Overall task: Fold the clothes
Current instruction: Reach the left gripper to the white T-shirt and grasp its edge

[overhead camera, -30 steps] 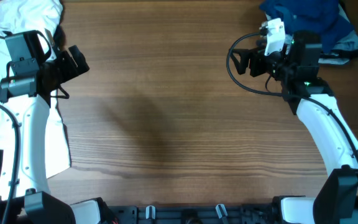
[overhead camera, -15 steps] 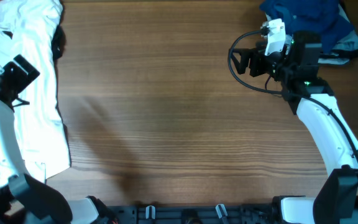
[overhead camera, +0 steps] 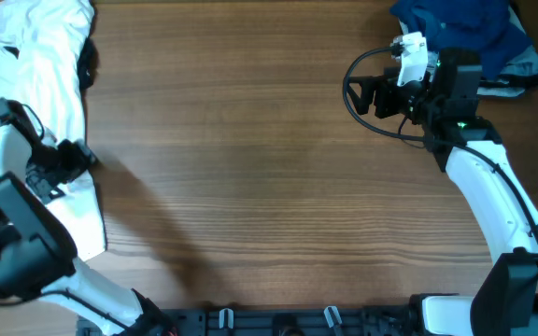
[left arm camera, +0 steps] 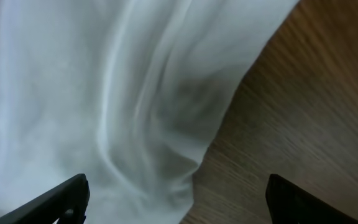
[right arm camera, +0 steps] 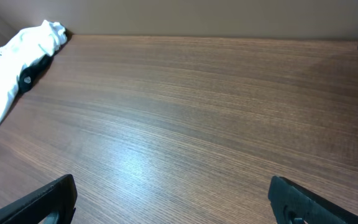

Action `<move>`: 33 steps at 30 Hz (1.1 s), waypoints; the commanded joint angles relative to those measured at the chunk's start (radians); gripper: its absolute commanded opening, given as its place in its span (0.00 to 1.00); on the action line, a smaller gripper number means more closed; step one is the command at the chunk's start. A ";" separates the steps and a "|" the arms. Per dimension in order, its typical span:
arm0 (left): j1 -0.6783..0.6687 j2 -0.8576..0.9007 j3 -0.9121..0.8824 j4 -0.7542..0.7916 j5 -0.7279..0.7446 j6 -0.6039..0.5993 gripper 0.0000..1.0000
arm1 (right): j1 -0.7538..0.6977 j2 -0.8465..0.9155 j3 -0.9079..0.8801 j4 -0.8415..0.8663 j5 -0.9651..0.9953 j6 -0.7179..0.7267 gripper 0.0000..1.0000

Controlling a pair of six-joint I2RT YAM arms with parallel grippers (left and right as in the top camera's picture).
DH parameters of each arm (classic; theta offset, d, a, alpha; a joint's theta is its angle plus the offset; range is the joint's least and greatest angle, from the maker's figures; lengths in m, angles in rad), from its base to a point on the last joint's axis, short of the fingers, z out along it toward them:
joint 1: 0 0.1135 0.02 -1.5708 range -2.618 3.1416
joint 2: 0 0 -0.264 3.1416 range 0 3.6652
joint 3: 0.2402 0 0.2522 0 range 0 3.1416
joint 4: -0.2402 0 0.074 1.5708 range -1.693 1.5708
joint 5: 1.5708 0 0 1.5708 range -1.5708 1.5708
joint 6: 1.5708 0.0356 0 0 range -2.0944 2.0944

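Observation:
A white T-shirt (overhead camera: pixel 35 70) lies crumpled along the table's left edge, with a small black mark (overhead camera: pixel 85 63) at its right side. It fills most of the left wrist view (left arm camera: pixel 92 93) and shows far left in the right wrist view (right arm camera: pixel 17 59). My left gripper (overhead camera: pixel 71 161) hovers open over the shirt's right edge, holding nothing; its jaws (left arm camera: pixel 176 199) straddle the hem. My right gripper (overhead camera: pixel 364 93) is open and empty above bare wood at the upper right, its jaws (right arm camera: pixel 173 199) wide apart.
A heap of blue and grey clothes (overhead camera: pixel 474 33) lies at the table's far right corner behind my right arm. The wooden table (overhead camera: pixel 250 187) stretches between the two arms.
My left arm swung back and down along the left edge, and its gripper now sits over the shirt's right edge, lower than before. My right arm has not moved.

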 commanded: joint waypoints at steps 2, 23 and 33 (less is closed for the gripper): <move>-0.051 0.074 0.005 0.021 0.006 0.074 0.82 | 0.000 0.006 0.025 0.005 0.003 0.012 0.95; -0.488 -0.040 0.374 -0.091 0.111 -0.096 0.04 | -0.001 0.006 0.025 0.019 0.003 0.045 0.49; -0.850 -0.043 0.431 0.072 0.151 -0.149 0.04 | -0.001 0.005 0.025 0.029 0.002 0.077 0.48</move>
